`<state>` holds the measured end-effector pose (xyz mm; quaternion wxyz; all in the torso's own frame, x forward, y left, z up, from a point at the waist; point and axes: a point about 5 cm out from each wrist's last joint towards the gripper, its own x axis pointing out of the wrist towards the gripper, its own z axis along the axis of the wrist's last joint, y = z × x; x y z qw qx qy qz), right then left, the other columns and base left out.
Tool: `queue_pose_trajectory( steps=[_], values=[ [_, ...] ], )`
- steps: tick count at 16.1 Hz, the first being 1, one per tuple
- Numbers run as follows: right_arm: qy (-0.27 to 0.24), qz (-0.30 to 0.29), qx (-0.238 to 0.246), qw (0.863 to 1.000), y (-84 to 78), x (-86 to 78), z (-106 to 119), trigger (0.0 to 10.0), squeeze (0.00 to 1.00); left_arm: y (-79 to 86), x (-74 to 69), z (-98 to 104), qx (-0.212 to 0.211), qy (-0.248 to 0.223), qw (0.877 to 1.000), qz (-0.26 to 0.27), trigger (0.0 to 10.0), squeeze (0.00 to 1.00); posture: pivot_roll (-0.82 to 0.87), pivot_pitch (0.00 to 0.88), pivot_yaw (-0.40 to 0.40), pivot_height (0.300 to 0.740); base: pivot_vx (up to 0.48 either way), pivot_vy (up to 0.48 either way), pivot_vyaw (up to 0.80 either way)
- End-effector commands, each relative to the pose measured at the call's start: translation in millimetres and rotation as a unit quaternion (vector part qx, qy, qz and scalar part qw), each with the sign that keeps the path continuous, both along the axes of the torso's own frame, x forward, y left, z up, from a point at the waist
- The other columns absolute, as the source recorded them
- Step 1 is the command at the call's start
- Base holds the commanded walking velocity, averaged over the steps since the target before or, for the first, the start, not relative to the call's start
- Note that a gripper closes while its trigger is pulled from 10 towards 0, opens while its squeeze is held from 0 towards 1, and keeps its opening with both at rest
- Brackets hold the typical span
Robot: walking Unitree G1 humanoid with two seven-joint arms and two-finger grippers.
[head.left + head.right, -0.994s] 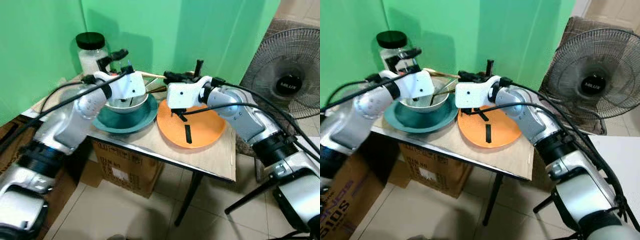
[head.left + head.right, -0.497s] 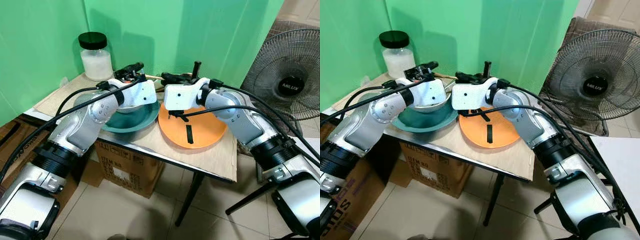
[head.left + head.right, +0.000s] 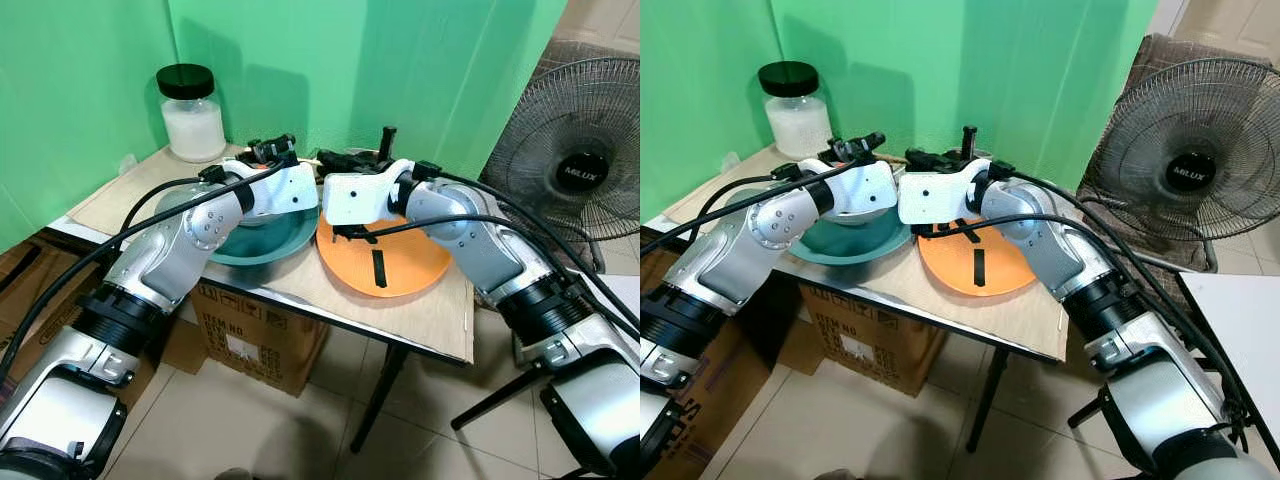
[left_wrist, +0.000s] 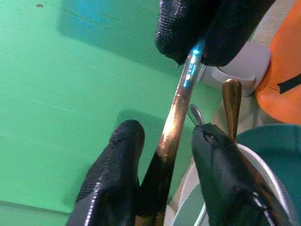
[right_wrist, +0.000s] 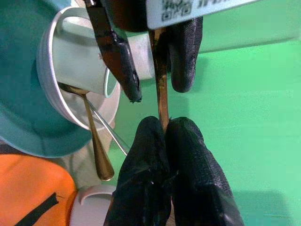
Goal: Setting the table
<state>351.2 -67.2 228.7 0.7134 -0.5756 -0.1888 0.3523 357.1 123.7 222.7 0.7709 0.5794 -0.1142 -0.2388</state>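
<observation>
You have both grippers meeting at the back of the bench (image 3: 430, 320), just above the far rim of the teal plate (image 3: 285, 240), with one thin brass-coloured utensil handle (image 5: 161, 89) spanning between them. The right gripper (image 5: 164, 129) has its jaws clenched on one end of that handle, pads pressed together with the metal pinched between. The left gripper (image 4: 162, 146) has its jaws released around the other end, one finger (image 4: 115, 169) on each side and a gap visible, so it is not gripping yet. Whether the piece is a spoon, fork or chopstick you cannot tell, since both ends are hidden by fingers. Treat it as stiff, light and slippery: polished metal, narrow and rounded, likely to swivel in a pinch if you take it off-centre. If you close the left side, take it square across the shaft and close to the other gripper's hold, and do not let the right side go until the left is firm. Below sits a white bowl (image 5: 63, 89) on the teal plate holding a white cup (image 5: 84, 66), with more utensils (image 5: 96, 141) leaning out over its rim; a dropped handle would clatter in there or slide off the bench. The orange plate (image 3: 400, 265) lies just beside the teal one, toward your right, with a dark strip (image 3: 378, 268) on it. A lidded jar (image 3: 192, 112) stands at the back left corner, and a fan (image 3: 580, 150) off to the right.
</observation>
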Motion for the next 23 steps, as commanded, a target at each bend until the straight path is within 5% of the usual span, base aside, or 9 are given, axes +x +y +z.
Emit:
queue_pose_trajectory(
  steps=[1,15,16,17,18,23],
  values=[
    [-0.007,0.004,0.011,1.0,0.2,-1.3,7,0.0,0.0,-2.1,1.2,3,0.001,-0.003,1.0,-0.003,0.0,0.0,0.04,0.0,-0.06,0.74,0.0,0.0,0.0],
    [0.015,-0.008,0.05,0.999,-0.8,-6.0,6,0.0,0.0,3.7,4.4,3,0.032,0.017,0.999,-0.036,0.0,0.0,0.06,0.0,0.031,0.74,0.0,0.0,0.0],
    [0.017,-0.008,0.052,0.998,-0.9,-5.9,6,2.4,0.0,4.1,4.6,4,0.029,0.015,0.999,-0.035,0.0,0.0,0.06,0.0,0.026,0.74,0.0,0.0,0.0],
    [0.021,-0.008,0.052,0.998,-0.8,-6.4,6,9.0,0.0,4.9,4.7,5,0.026,0.012,0.999,-0.033,0.0,0.0,0.06,0.0,0.025,0.74,0.0,0.0,0.0],
    [0.02,-0.009,0.053,0.998,-0.9,-6.2,6,10.0,0.0,5.7,4.7,6,0.024,0.012,0.999,-0.033,0.0,0.0,0.06,0.0,0.02,0.74,0.0,0.0,0.0],
    [0.022,-0.011,0.061,0.998,-0.2,-4.6,7,10.0,0.0,10.6,5.7,7,0.019,0.009,0.999,-0.025,0.0,0.0,0.06,0.0,0.014,0.74,0.0,0.0,0.0]
  ],
)
